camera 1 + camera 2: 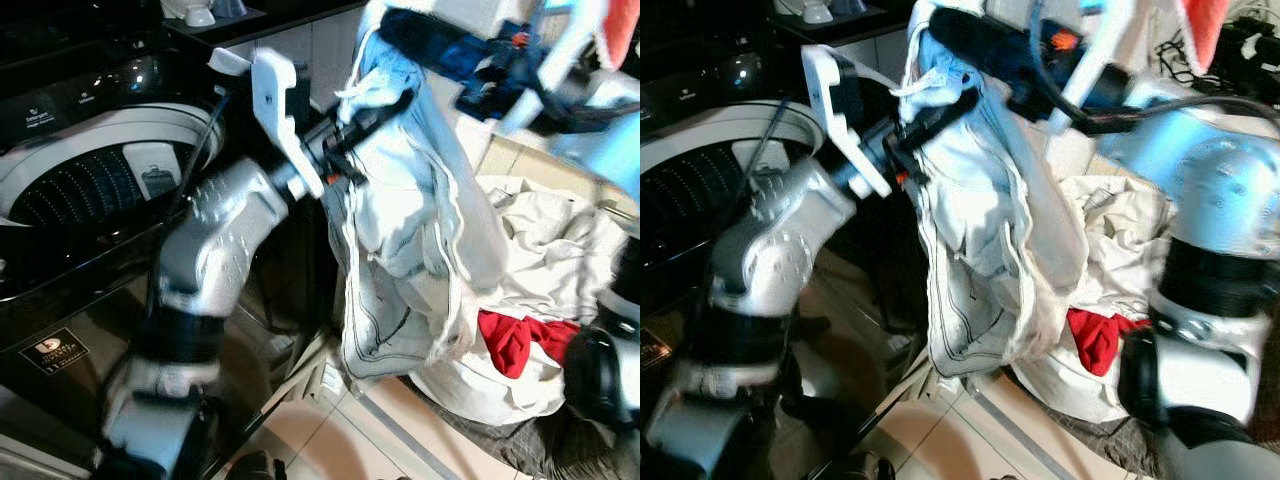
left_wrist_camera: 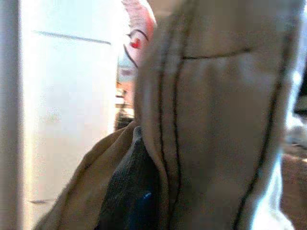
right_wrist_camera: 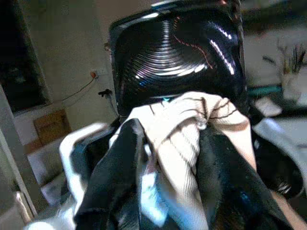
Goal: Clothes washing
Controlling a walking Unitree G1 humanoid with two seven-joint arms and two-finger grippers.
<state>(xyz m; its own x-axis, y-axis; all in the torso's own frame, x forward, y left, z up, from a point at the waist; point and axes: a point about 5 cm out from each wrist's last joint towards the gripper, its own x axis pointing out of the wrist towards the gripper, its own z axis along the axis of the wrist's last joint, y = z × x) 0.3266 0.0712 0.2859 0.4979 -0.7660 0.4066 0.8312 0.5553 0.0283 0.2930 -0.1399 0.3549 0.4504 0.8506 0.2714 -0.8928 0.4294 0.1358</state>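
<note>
A pale, light-blue garment (image 1: 410,230) with dark stitching hangs in the air in front of me, held up by both arms. My left gripper (image 1: 368,118) is shut on its upper edge, beside the washer. Higher up, my right gripper (image 1: 420,30) is shut on the top of the same garment. In the right wrist view, white ribbed cloth (image 3: 182,139) is pinched between the black fingers (image 3: 115,182). The left wrist view is close on the cloth (image 2: 216,120), with one dark finger (image 2: 129,191) against it. The top-loading washing machine (image 1: 60,300) stands at my left with its drum (image 1: 70,185) open.
A pile of pale laundry (image 1: 560,230) with a red cloth (image 1: 510,340) lies in a cloth basket to the right, behind the hanging garment. The washer's glossy black lid (image 3: 177,52) stands raised. Tiled floor (image 1: 340,440) lies between the washer and the pile.
</note>
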